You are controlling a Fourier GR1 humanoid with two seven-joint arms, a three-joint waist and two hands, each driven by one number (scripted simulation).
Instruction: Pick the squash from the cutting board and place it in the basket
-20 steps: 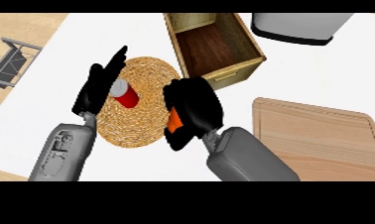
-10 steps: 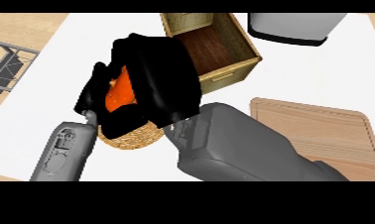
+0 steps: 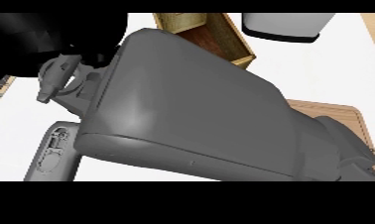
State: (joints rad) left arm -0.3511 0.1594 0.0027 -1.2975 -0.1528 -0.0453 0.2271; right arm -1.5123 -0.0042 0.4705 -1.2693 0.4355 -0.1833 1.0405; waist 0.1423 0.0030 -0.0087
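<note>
Grey forearm (image 3: 190, 104) blocks view | squash hidden | black robot hand (image 3: 44, 34) top-left, grip: cannot tell

On my feed a plain mid-grey right forearm (image 3: 198, 104) fills most of the view, with a softer pale sheen along its lower left. The left forearm casing (image 3: 55, 151) is a lighter grey. A matte black robot hand (image 3: 44, 34) is solid black. The open wooden box (image 3: 179, 21) has pale yellow-tan grained walls and a dark red-brown inside. The rounded off-white appliance (image 3: 285, 22) carries a black band. The light tan cutting board (image 3: 330, 111) shows faint grain against the white countertop (image 3: 307, 74).
</note>
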